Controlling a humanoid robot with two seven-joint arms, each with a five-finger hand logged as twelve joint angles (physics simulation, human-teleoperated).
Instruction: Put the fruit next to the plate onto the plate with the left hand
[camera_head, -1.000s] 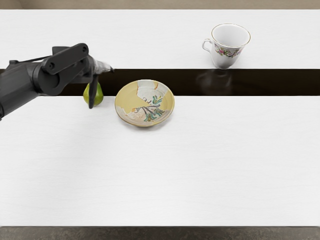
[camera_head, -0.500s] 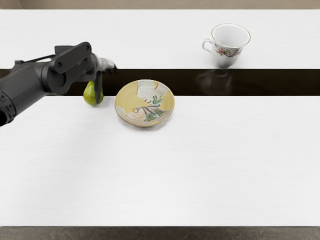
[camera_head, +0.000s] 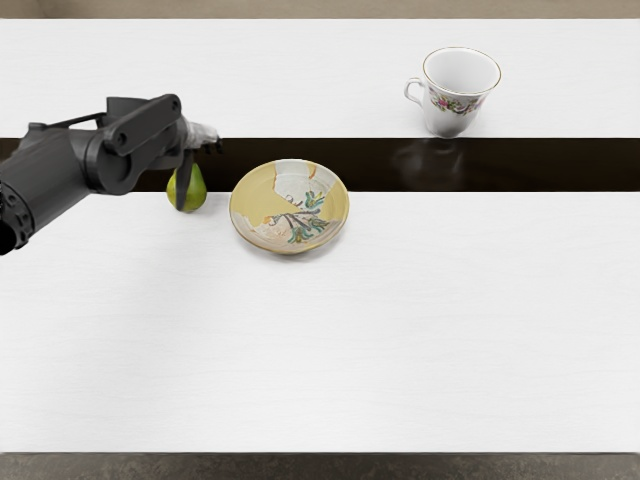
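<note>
A green pear (camera_head: 195, 190) stands on the white table just left of the yellow painted plate (camera_head: 290, 205), at the edge of the dark gap. My left hand (camera_head: 184, 178) comes in from the left on a black arm and sits over the pear's top. One dark finger (camera_head: 181, 192) runs down across the pear's front, but the hand is not closed around it. The pear's base is level with the table surface. The plate holds nothing. The right arm is out of view.
A white floral teacup (camera_head: 455, 90) stands on the far table strip at the back right. A dark gap (camera_head: 480, 165) runs across between the two white table surfaces.
The left arm has drawn back a little to the left and lowered slightly. The finger in front of the pear has shifted a little left. The pear stays beside the plate.
</note>
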